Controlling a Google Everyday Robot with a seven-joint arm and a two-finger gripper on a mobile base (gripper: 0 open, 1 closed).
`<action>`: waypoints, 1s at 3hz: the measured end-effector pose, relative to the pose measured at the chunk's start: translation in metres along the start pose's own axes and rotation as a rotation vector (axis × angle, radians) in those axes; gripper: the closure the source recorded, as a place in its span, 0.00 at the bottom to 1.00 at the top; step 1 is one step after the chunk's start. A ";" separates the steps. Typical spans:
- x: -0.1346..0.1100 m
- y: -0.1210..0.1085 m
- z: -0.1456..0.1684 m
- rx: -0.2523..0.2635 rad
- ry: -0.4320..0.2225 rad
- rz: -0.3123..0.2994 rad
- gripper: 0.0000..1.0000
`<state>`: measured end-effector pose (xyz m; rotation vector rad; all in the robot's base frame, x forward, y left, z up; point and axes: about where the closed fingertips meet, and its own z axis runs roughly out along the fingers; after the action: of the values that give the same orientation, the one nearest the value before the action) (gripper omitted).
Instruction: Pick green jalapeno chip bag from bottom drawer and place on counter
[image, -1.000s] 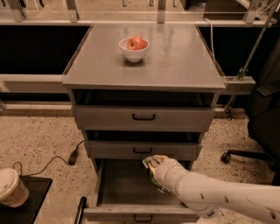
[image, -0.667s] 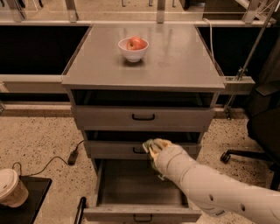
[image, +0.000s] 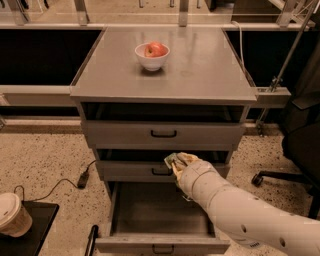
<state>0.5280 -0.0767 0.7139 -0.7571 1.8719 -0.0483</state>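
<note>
Clutching chip bag (image: 170, 159), hand (image: 178, 162) has risen before middle drawer (image: 125, 170).

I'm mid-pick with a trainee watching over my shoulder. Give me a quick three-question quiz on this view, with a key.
1. True or false: the green jalapeno chip bag lies on the counter.
2. Which drawer stands open? A. the top one B. the bottom drawer C. none
3. What does the white bowl on the counter hold?
Key: 1. False: the gripper holds it in front of the middle drawer, above the open bottom drawer. 2. B. 3. A red apple.
</note>
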 end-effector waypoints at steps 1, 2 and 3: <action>-0.054 -0.015 -0.014 0.042 -0.061 -0.077 1.00; -0.175 -0.058 -0.047 0.196 -0.186 -0.218 1.00; -0.202 -0.057 -0.059 0.218 -0.201 -0.257 1.00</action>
<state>0.5519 -0.0359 0.9267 -0.8139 1.5417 -0.3227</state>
